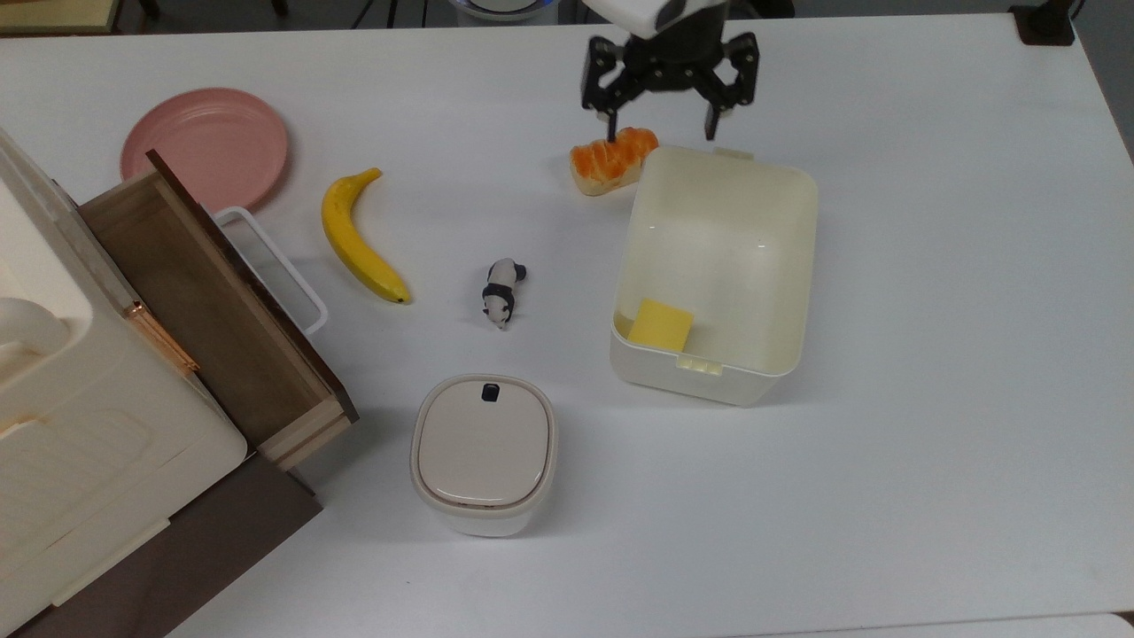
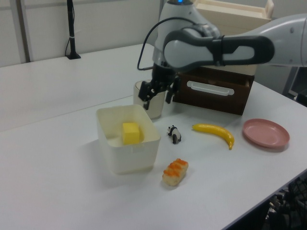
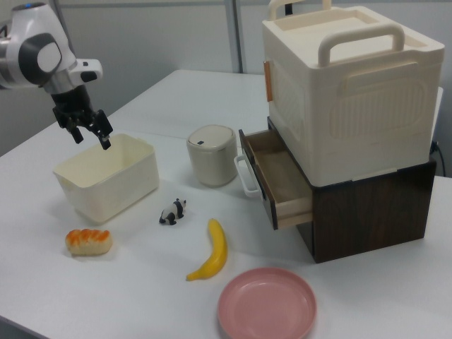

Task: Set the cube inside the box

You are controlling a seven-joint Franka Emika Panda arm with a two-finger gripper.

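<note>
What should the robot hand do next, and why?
Probably just lift away and stop. The cube already lies inside the box, in the corner at the top view's lower left, and the gripper hangs open and empty above the box's far rim, near the bread. Nothing seems left to carry.

banana (image 1: pixel 361 239), panda figure (image 1: pixel 502 292), pink plate (image 1: pixel 205 146)
</note>
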